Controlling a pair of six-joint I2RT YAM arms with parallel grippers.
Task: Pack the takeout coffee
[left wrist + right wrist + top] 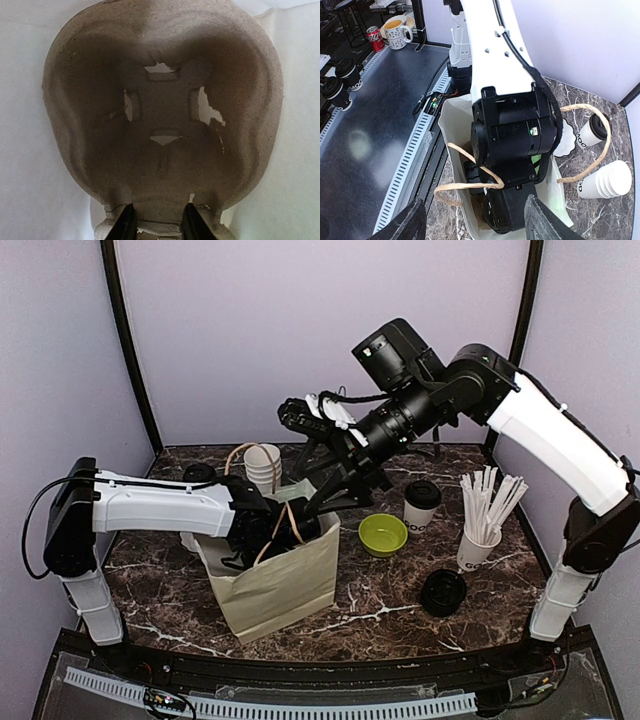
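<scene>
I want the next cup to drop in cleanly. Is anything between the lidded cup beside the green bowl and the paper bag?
The left gripper sits inside the paper bag, clamped on a pulp carrier, filling its mouth. The green bowl lies partly between the lidded cup and it.

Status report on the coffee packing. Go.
Left end effector shut on brown moulded-pulp cup carrier inside cream paper bag. Right end effector open above bag. Lidded white paper coffee cup outside, unpacked. Left arm fills bag mouth.
</scene>
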